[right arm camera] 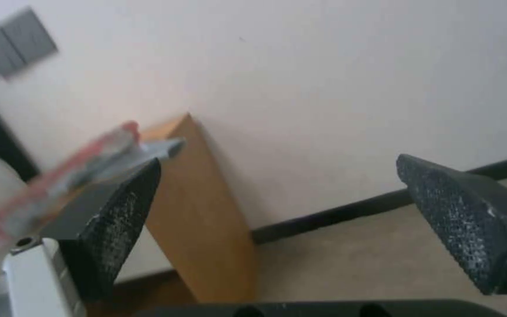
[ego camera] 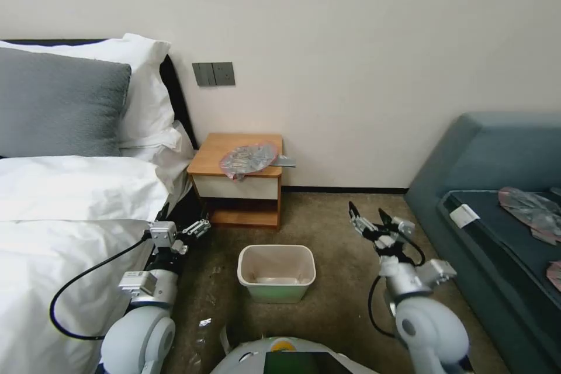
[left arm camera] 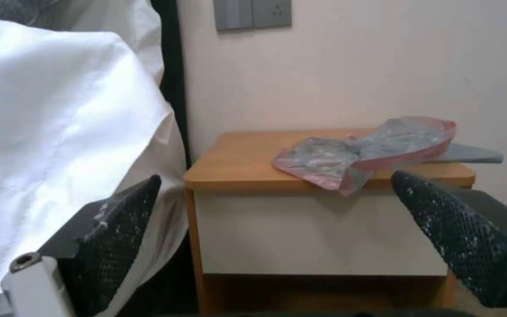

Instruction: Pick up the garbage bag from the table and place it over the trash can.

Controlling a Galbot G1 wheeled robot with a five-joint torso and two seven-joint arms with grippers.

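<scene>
Trash can [ego camera: 276,273] sits empty on the floor between both arms. Left pincer [ego camera: 197,227] and right pincer [ego camera: 368,212] both gape, holding nothing. Garbage bag [ego camera: 248,158] overhangs the worktop's [ego camera: 219,155] front edge; you'd best pinch that pink rim there.
</scene>
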